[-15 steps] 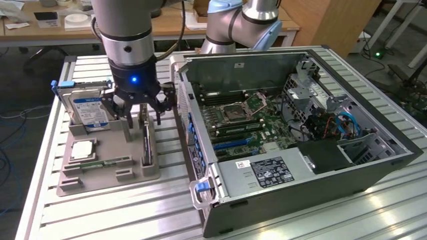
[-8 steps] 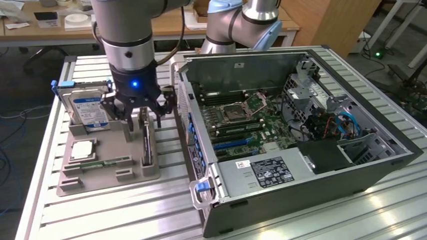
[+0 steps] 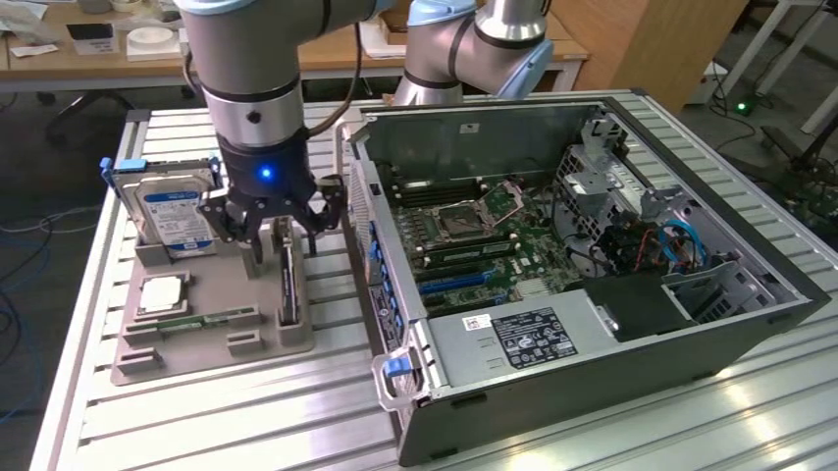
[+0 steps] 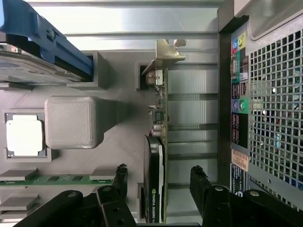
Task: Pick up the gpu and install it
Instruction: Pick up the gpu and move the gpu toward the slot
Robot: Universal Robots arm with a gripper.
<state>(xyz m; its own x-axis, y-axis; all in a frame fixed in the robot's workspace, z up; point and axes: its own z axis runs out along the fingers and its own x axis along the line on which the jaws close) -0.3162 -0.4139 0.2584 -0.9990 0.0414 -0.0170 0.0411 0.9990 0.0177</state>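
The thin dark gpu [image 4: 155,184] with a silvery end bracket stands on edge in the grey moulded tray [image 4: 120,116]. The black pincer [image 3: 283,253] straddles it, fingers apart. It is likely light, stiff and fragile, so it is best clamped across its flat faces.

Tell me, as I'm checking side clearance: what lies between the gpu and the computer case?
Bare slotted table, shown in the wrist view; one finger of the open tool hangs over that strip, between gpu and computer case.
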